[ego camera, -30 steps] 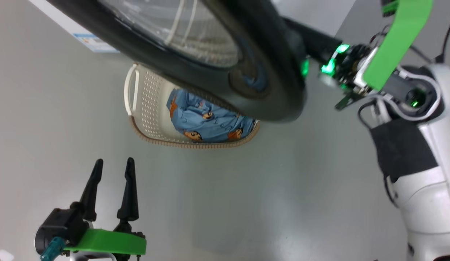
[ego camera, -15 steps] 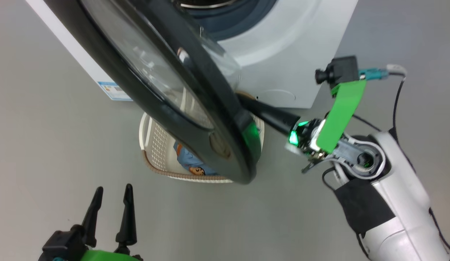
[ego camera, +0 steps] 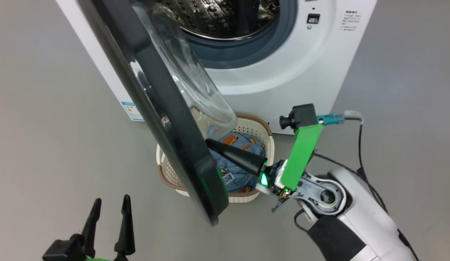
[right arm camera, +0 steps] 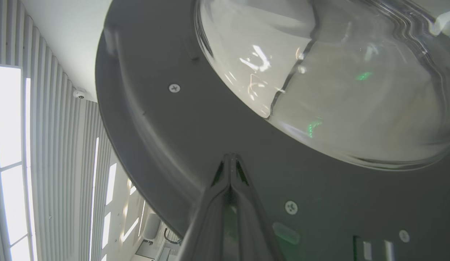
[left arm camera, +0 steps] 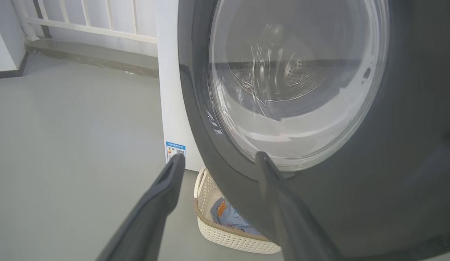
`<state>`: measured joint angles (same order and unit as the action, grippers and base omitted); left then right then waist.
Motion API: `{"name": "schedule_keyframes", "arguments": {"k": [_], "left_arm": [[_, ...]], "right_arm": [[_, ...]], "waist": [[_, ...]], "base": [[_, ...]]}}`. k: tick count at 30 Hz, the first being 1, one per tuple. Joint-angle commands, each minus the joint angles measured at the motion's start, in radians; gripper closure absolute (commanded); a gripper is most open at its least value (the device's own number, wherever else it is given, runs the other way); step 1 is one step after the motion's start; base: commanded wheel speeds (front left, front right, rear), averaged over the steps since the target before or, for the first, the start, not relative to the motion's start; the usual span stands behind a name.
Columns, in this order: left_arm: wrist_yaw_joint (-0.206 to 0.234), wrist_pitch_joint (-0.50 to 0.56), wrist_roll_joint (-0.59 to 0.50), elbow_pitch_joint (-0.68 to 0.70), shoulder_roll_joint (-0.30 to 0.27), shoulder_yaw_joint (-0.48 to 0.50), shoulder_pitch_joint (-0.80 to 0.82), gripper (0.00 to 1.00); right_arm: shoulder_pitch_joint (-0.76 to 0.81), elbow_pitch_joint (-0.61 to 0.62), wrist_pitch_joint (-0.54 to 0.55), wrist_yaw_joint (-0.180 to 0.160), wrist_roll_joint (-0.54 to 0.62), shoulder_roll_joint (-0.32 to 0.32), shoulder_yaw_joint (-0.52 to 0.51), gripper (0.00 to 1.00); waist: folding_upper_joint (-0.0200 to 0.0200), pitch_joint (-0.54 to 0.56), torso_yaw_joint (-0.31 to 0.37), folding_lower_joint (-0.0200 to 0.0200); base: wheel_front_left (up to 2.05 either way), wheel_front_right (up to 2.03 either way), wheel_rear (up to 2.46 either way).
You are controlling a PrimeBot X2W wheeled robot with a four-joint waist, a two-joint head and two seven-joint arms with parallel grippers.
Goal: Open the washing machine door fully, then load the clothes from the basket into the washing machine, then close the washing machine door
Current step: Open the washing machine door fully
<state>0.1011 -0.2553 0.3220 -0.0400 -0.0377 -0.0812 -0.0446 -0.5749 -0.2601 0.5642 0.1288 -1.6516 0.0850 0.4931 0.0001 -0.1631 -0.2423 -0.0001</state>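
The washing machine door [ego camera: 163,108] stands swung out, edge-on in the head view, its clear glass bowl [ego camera: 185,79] bulging toward the washing machine [ego camera: 301,72]. The steel drum [ego camera: 228,18] is exposed. My right gripper [ego camera: 209,142] is shut, and its tips press the door's dark grey inner face [right arm camera: 156,119] below the bowl [right arm camera: 337,90]. The basket [ego camera: 246,127] sits on the floor under the door, holding the light-blue clothes [ego camera: 236,177]. My left gripper [ego camera: 109,217] is open and empty at the lower left, facing the door's outer side [left arm camera: 392,181].
A blue label [ego camera: 132,110] marks the machine's left side. Grey floor [ego camera: 47,145] stretches left of the door. In the left wrist view a white railing [left arm camera: 83,21] and a low step stand behind the machine. My right forearm [ego camera: 359,217] reaches in from the lower right.
The whole head view has shifted, bringing the machine's front and drum into sight. The right gripper's shut fingers stay against the door's inner side. The left gripper keeps its open pose.
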Motion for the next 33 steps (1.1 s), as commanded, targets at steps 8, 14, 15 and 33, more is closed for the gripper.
{"name": "schedule_keyframes", "arguments": {"k": [8,14,15,33], "left_arm": [[-0.007,-0.006,0.004,0.017,-0.013,0.033,0.005,0.00],[-0.009,-0.006,0.003,0.014,-0.013,0.027,0.005,0.00],[-0.008,-0.006,0.003,0.014,-0.013,0.027,0.004,0.00],[-0.011,-0.006,-0.010,0.010,-0.013,0.049,-0.008,0.00]], "right_arm": [[-0.015,-0.004,-0.141,0.002,-0.064,-0.035,0.161,1.00],[-0.029,-0.016,-0.208,0.002,-0.133,-0.035,0.236,1.00],[-0.031,-0.016,-0.217,0.002,-0.144,-0.035,0.245,1.00],[-0.040,-0.007,-0.301,0.002,-0.165,-0.035,0.297,1.00]], "waist": [[-0.0001,0.013,-0.041,0.0001],[-0.0001,0.023,-0.071,0.0001],[-0.0001,0.026,-0.076,0.0001],[-0.0001,0.059,-0.053,0.0001]], "base": [[0.00,0.00,0.00],[0.00,0.00,0.00],[0.00,0.00,0.00],[0.00,0.00,0.00]]}}
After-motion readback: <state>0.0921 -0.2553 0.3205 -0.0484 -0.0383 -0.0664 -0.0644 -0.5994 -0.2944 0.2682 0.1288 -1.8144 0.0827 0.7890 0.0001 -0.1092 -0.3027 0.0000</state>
